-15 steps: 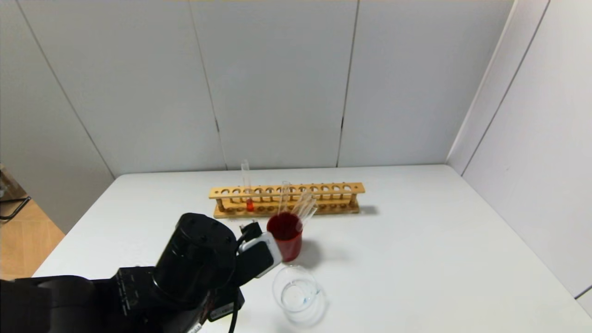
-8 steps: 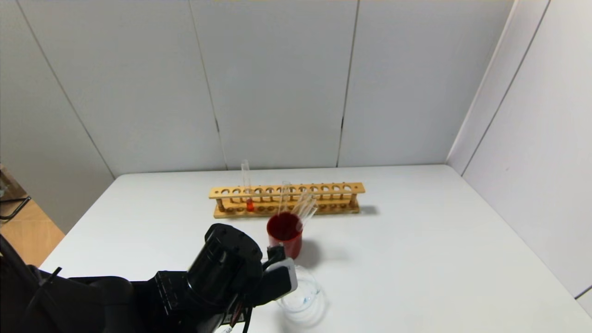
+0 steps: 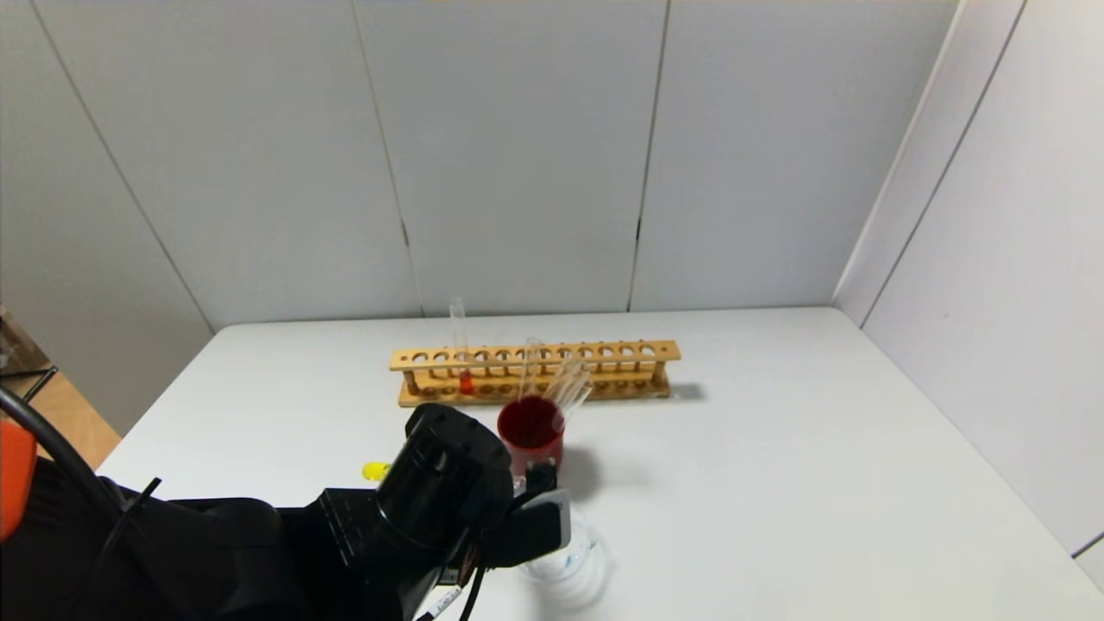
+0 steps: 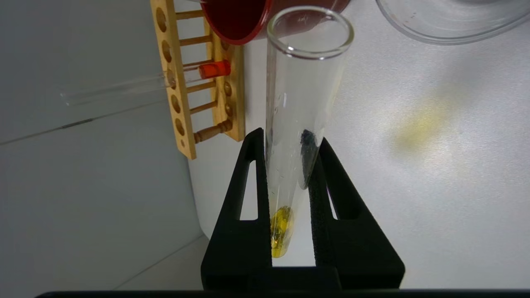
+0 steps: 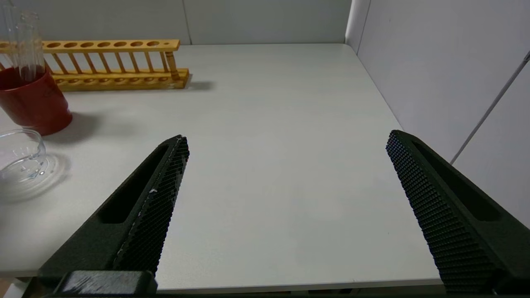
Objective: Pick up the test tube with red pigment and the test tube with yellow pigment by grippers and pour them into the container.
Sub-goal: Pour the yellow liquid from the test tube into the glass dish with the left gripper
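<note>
My left gripper (image 4: 290, 136) is shut on the test tube with yellow pigment (image 4: 304, 82). The tube lies tilted, its yellow bottom (image 3: 375, 471) sticking out to the left in the head view. Its open mouth (image 4: 310, 29) is close to the rim of the container (image 3: 576, 565), a low clear glass cup at the table's front. The test tube with red pigment (image 3: 465, 380) stands upright in the wooden rack (image 3: 604, 354). My right gripper (image 5: 285, 138) hangs open and empty over the front right of the table.
A red cup (image 3: 532, 431) with plain clear tubes (image 3: 569, 384) leaning in it stands between the rack and the container. Grey walls close the table at the back and right. The table's left edge drops to the floor.
My left arm has moved forward and to the right toward the container. Its wrist has turned, so the tube's yellow end now shows on the left.
</note>
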